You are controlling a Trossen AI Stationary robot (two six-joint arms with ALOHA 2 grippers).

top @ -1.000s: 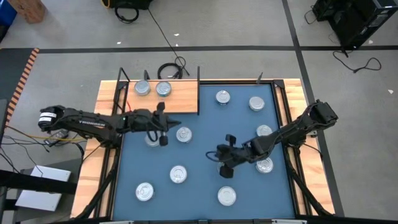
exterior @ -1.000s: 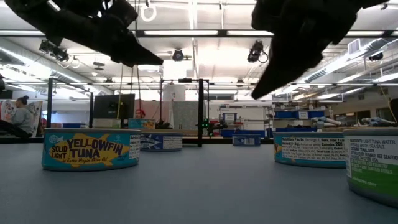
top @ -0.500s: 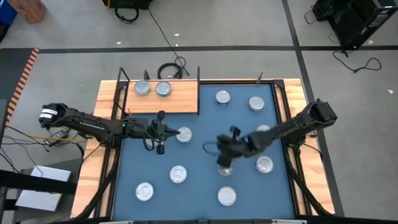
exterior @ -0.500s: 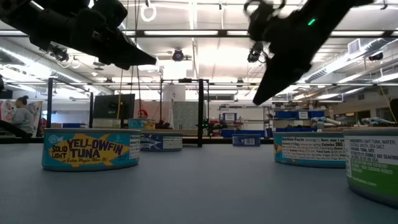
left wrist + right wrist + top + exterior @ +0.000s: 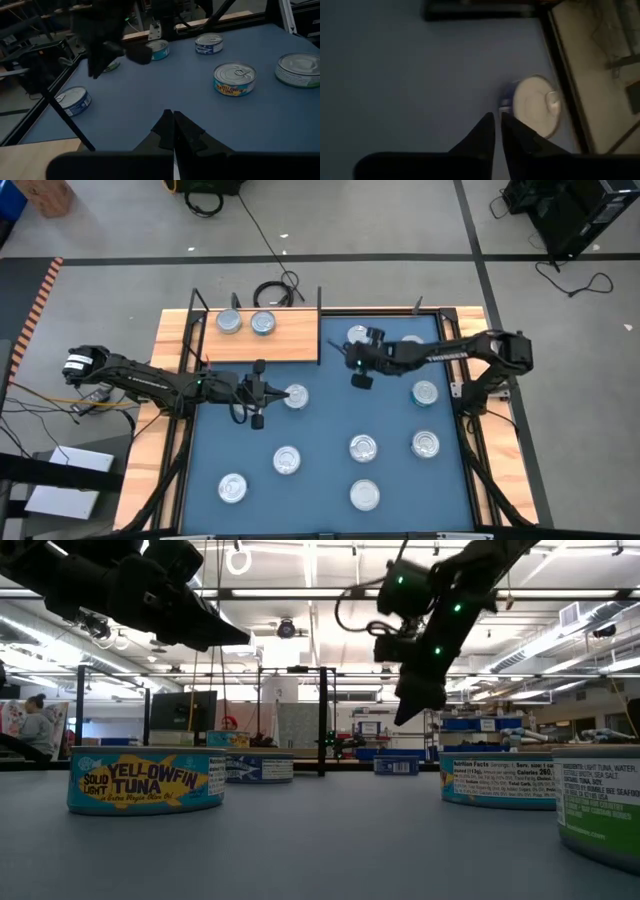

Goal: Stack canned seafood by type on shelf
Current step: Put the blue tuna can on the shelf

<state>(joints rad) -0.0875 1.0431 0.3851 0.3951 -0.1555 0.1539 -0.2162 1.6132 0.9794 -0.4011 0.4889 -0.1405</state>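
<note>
Several round silver tins lie flat on the blue mat [image 5: 320, 420]; two more [image 5: 229, 322] [image 5: 263, 323] rest on the wooden shelf [image 5: 290, 345] at the far left. My left gripper [image 5: 262, 392] is shut and empty [image 5: 173, 116], held above the mat beside a tin [image 5: 296, 395]. My right gripper [image 5: 358, 362] is slightly open and empty [image 5: 496, 117], held above the mat next to a tin [image 5: 355, 334] [image 5: 535, 106] near the far edge. In the low view both grippers [image 5: 235, 637] [image 5: 405, 715] hang well above the tins.
Other tins lie at the right [image 5: 425, 392] [image 5: 426, 444], the middle [image 5: 363, 447] [image 5: 287, 460] and the near side [image 5: 233, 488] [image 5: 364, 495]. A yellowfin tuna tin [image 5: 145, 780] stands close in the low view. Black posts [image 5: 319, 300] rise at the shelf's ends. Wooden rails [image 5: 480, 330] border the mat.
My right gripper has swung from over the mat's middle up and toward the far edge, uncovering the tin that lay beneath it. That tin stays flat on the mat. My left gripper has shifted a little toward the near edge.
</note>
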